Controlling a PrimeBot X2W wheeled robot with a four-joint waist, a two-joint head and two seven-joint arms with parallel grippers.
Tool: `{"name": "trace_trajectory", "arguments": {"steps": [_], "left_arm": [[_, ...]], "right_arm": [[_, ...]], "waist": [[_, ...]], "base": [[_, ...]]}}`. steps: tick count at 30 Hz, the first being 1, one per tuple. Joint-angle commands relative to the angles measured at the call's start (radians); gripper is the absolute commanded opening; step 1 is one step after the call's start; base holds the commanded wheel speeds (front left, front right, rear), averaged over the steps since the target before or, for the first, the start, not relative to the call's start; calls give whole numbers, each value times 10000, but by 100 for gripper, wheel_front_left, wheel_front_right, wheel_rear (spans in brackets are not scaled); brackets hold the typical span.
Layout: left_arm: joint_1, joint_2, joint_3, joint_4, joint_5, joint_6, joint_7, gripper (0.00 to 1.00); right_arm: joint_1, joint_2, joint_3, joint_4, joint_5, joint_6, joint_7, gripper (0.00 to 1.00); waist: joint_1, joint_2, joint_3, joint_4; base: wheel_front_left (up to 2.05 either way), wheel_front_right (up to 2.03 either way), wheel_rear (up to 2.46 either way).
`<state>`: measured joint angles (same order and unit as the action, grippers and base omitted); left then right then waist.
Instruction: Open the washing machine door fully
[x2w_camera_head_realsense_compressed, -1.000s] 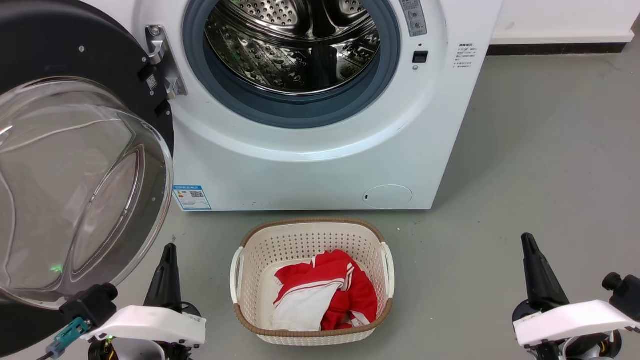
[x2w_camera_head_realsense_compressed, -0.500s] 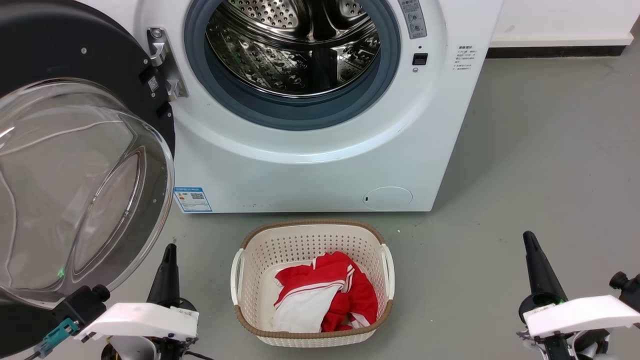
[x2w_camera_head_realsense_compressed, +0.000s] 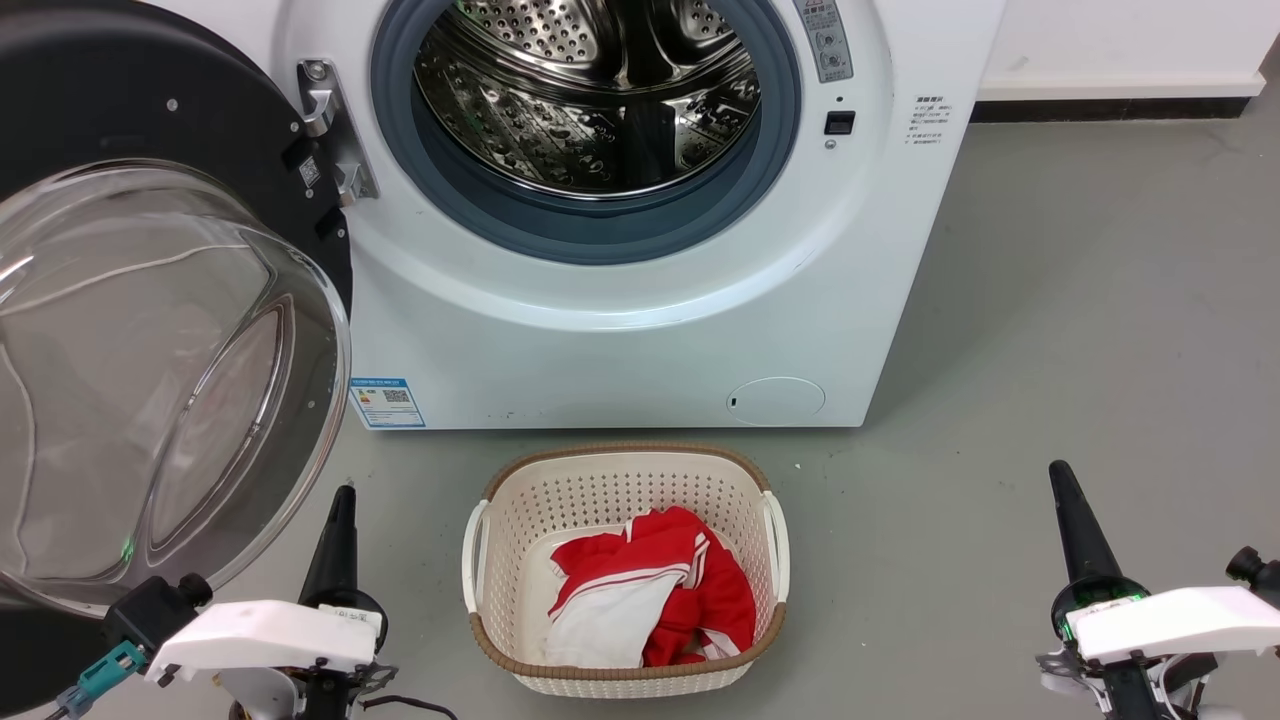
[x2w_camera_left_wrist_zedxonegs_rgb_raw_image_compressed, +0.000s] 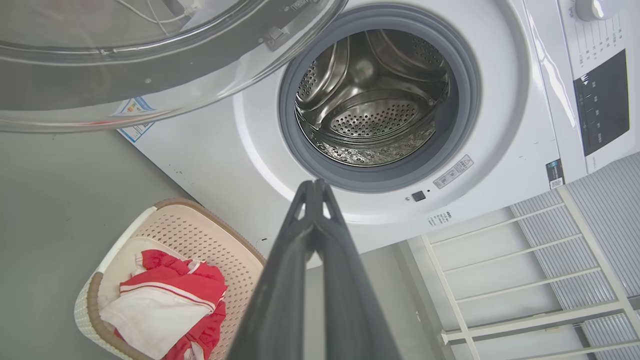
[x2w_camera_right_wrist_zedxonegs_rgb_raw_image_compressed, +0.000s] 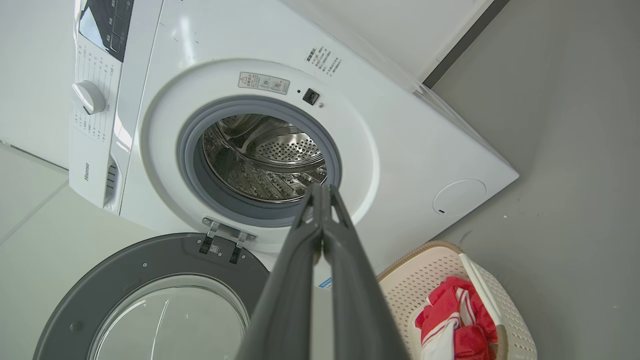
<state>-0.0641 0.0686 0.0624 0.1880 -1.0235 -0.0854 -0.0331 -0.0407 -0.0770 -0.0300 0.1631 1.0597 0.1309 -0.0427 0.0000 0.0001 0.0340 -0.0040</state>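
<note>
Here, the washing machine door (x2w_camera_head_realsense_compressed: 150, 380) stands swung wide at the left of the white washing machine (x2w_camera_head_realsense_compressed: 620, 330), its drum (x2w_camera_head_realsense_compressed: 590, 110) exposed. Low down, the left hand (x2w_camera_head_realsense_compressed: 343, 492) and right hand (x2w_camera_head_realsense_compressed: 1060, 472) flank a laundry basket (x2w_camera_head_realsense_compressed: 620, 452), fingers pressed together, empty.

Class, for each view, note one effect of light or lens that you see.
Head view: the door shows pale reflections and a small green glint in its glass. Left wrist view: a bright streak of glare crosses the washing machine front. Right wrist view: the drum gleams with mirror-like highlights.
</note>
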Motion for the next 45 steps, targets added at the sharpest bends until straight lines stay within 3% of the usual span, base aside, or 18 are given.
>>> {"name": "trace_trajectory", "arguments": {"steps": [1, 45], "left_arm": [[-192, 8, 37, -47, -266, -68, 63, 0], [-445, -145, 427, 450, -4621, -391, 1177, 0]], "right_arm": [[-249, -72, -38, -44, 282, 0, 69, 0], [-615, -14, -384, 613, 4586, -2, 1017, 0]], "waist": [[0, -1, -6, 1], [0, -1, -223, 29]], "base": [[0, 0, 0], [0, 0, 0]]}}
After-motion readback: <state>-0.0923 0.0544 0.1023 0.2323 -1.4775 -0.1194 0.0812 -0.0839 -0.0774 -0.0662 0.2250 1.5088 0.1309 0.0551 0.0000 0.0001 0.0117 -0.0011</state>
